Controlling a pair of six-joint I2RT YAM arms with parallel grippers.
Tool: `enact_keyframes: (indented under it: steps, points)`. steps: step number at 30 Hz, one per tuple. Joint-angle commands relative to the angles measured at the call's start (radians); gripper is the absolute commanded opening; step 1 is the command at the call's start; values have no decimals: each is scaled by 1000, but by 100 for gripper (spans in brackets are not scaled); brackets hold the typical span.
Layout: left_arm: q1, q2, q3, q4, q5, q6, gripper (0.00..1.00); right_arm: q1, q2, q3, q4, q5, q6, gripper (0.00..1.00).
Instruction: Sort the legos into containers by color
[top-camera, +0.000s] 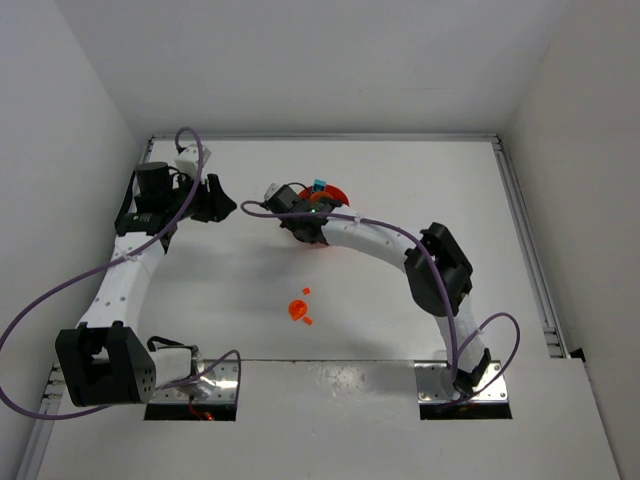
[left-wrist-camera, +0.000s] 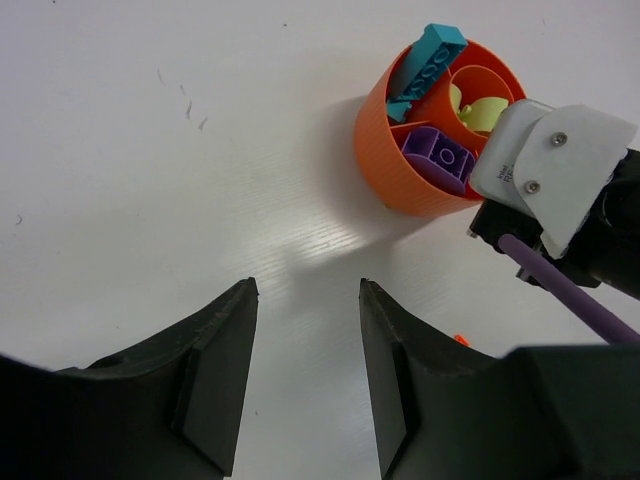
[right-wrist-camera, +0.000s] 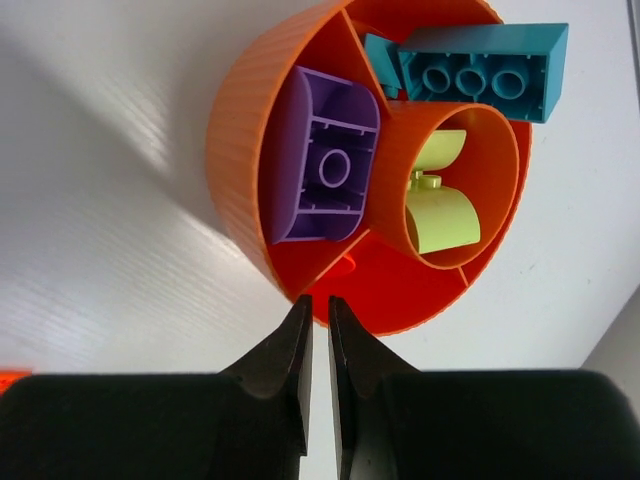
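Note:
The round orange dish (right-wrist-camera: 235, 150) stands on the white table, and also shows in the left wrist view (left-wrist-camera: 385, 150) and in the top view (top-camera: 337, 194). Its compartments hold a purple brick (right-wrist-camera: 325, 160), a cyan brick (right-wrist-camera: 480, 75) leaning on the rim, a lime piece (right-wrist-camera: 440, 200) in the middle cup, and a small round orange piece (right-wrist-camera: 343, 265). My right gripper (right-wrist-camera: 319, 300) hangs over the dish's near rim. Its jaws are nearly together with a thin gap and nothing between them. My left gripper (left-wrist-camera: 308, 290) is open and empty, left of the dish.
A round orange piece (top-camera: 297, 310) and two tiny orange bits (top-camera: 306, 291) lie on the table in front of the dish. One orange bit (left-wrist-camera: 460, 340) shows by my left gripper's right finger. The right arm's wrist (left-wrist-camera: 560, 170) is close beside the dish.

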Motion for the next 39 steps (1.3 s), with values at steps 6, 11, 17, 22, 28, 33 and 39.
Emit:
enact_keyframes:
  steps: [6,11,17,22,28,33,39]
  points:
    - [15,-11,0,43,29,0,51,-1,-131,41,-17,-61,27,12]
    - [15,-22,11,-20,145,110,54,-10,-183,10,-17,-20,27,12]
    - [-156,-13,83,-378,289,556,65,-97,-365,-174,12,0,6,41]
    - [-373,12,67,-600,166,741,69,-235,-548,-378,38,-119,6,65]
    - [-620,41,-55,-465,-12,649,69,-383,-735,-597,49,-225,16,68]
    - [-837,79,-140,-284,-256,453,61,-472,-797,-642,40,-256,25,68]
    - [-914,171,-131,-235,-377,353,51,-538,-771,-615,17,-342,47,68]
